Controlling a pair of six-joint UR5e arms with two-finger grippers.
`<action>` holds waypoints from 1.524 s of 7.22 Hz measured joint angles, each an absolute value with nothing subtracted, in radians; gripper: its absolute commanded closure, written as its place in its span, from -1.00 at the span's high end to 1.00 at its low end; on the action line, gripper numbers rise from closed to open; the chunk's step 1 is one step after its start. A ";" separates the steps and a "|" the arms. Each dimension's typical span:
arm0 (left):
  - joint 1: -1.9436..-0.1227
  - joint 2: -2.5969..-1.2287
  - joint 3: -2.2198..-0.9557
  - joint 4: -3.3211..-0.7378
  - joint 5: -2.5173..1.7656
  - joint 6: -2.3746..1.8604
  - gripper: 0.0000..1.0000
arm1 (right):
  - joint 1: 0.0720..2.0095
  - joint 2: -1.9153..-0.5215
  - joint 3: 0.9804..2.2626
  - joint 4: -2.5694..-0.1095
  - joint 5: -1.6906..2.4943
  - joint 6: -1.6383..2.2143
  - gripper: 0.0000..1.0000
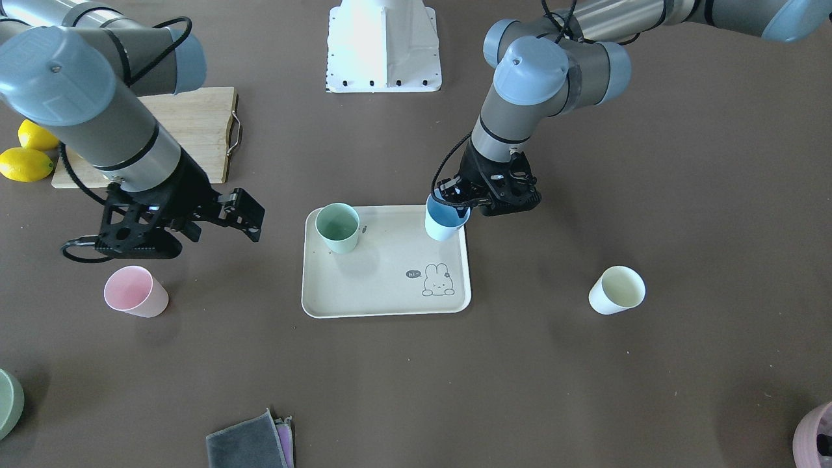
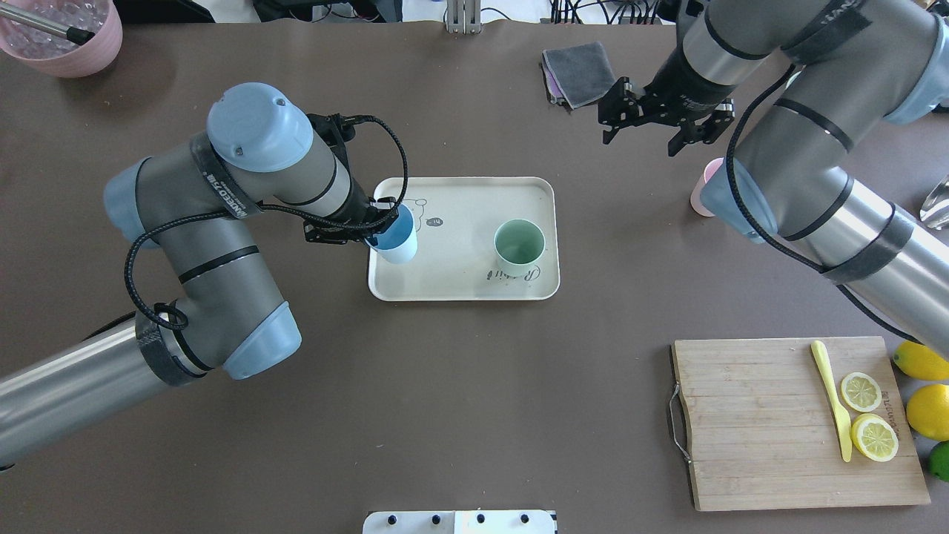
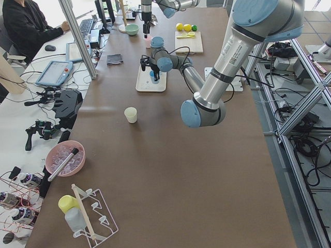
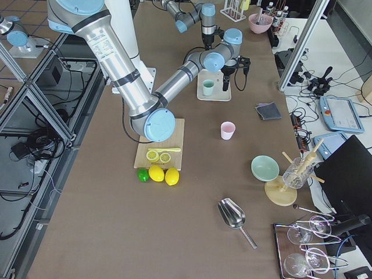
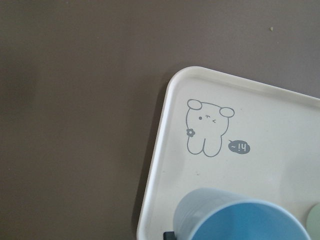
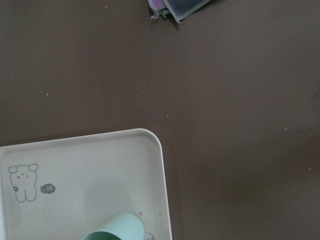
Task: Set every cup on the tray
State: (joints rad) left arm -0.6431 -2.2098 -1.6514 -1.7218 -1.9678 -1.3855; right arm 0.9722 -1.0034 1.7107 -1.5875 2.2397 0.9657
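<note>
**The left hand (image 1: pixel 463 203) holds a light blue round cup (image 1: pixel 446 222) at the flat beige tray with a rabbit drawing (image 1: pixel 383 307)**

The left hand is closed on the rim of the light blue round cup. One finger is inside the cup and one is outside. The cup leans a bit. It is over the tray's corner nearest the robot, on the robot's left side. I cannot tell if the cup touches the tray.

The right hand (image 2: pixel 645 133) is wide open and has nothing in it. It hangs over the brown bench (image 1: pixel 416 390), near a pink round cup (image 1: pixel 135 292).

The tray lies flat in the middle of the bench. A pale green round cup (image 1: pixel 337 227) stands upright on it, apart from the blue one.

The pink cup stands on the bench, off the tray. A cream round cup (image 1: pixel 617 290) stands on the bench too, well apart from the tray on the other side.
</note>
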 measured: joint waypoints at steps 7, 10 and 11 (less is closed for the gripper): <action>-0.583 -2.256 -1.602 -1.730 -1.897 -1.391 0.96 | 1.105 -1.185 1.599 -1.543 2.227 0.677 1.00; -0.616 -2.264 -1.635 -1.711 -1.905 -1.380 0.96 | 1.103 -1.185 1.481 -1.406 2.221 0.686 1.00; -0.637 -2.265 -1.649 -1.693 -1.918 -1.366 0.96 | 1.100 -1.189 1.468 -1.387 2.223 0.689 1.00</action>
